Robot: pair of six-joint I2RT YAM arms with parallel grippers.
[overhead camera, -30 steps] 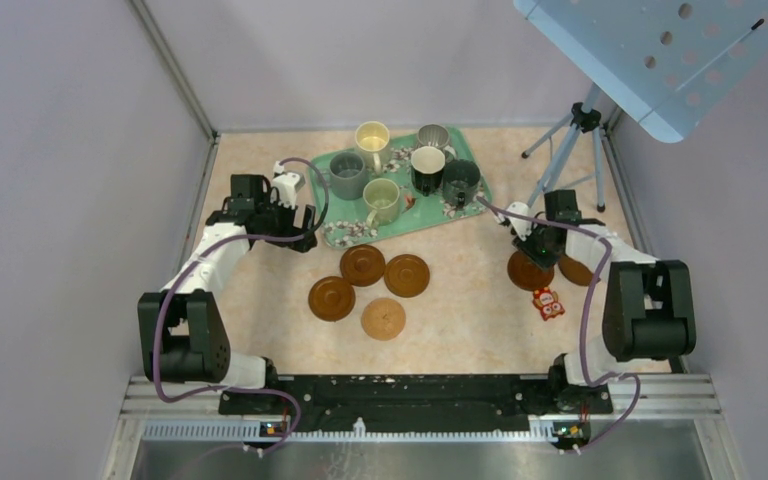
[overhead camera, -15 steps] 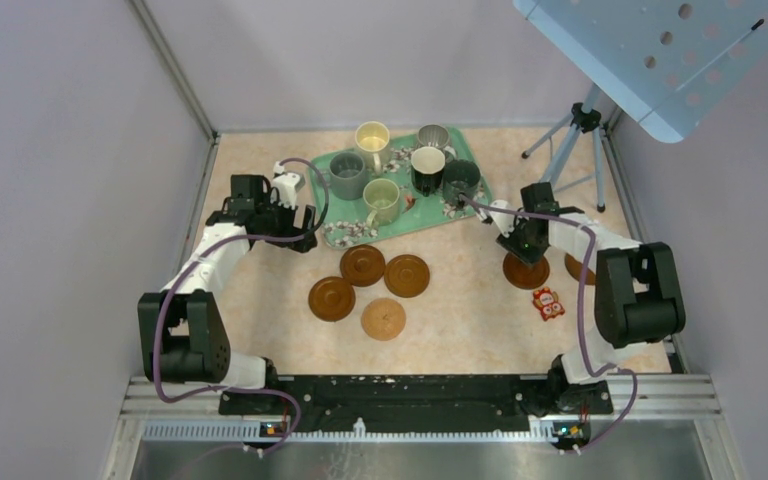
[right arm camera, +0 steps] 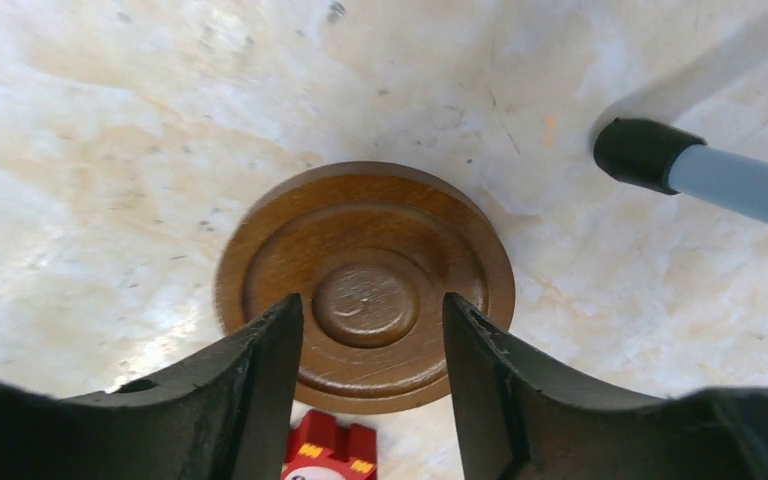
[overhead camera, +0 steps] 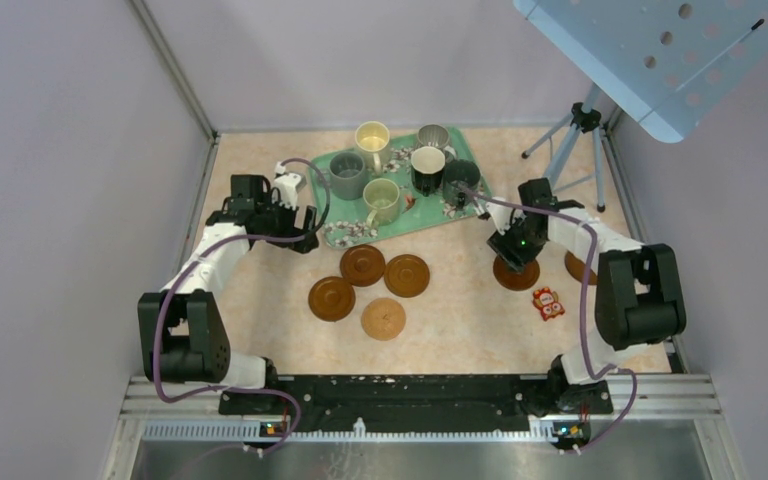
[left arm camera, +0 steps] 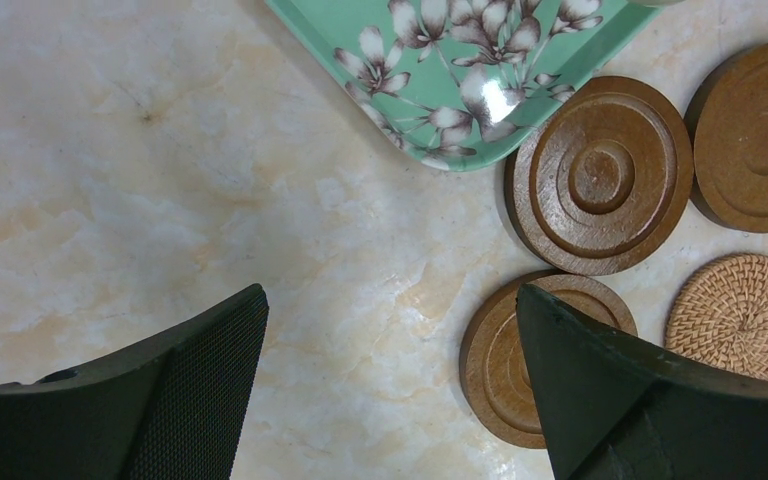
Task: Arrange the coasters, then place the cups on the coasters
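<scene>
Where the table (overhead camera: 450, 300) comes closest to the arm bases, a tan woven coaster (overhead camera: 383, 318) lies alone. Three brown coasters (overhead camera: 331, 298) cluster just behind it, and the farthest one sits right beside the tray's near corner. Off to the right, a small red trinket (overhead camera: 548, 303) lies near a fifth coaster (overhead camera: 515, 274), which rests flat on the table. The right gripper (right arm camera: 372, 305) hangs directly over this coaster, its fingers partly spread either side of the raised centre and gripping nothing; whether the tips touch the wood cannot be told. A sixth coaster (overhead camera: 572, 268) peeks out from under the right arm.

On the other side, the left gripper (left arm camera: 390, 300) hovers over bare table by the near left corner of the tray (overhead camera: 355, 232), spread wide and empty. Farther back, the green flowered tray carries all six cups (overhead camera: 381, 200): a pale green one nearest, then grey, black and dark green, with cream and silvery ones at the far edge. A tripod (overhead camera: 570, 140) stands at the far right.
</scene>
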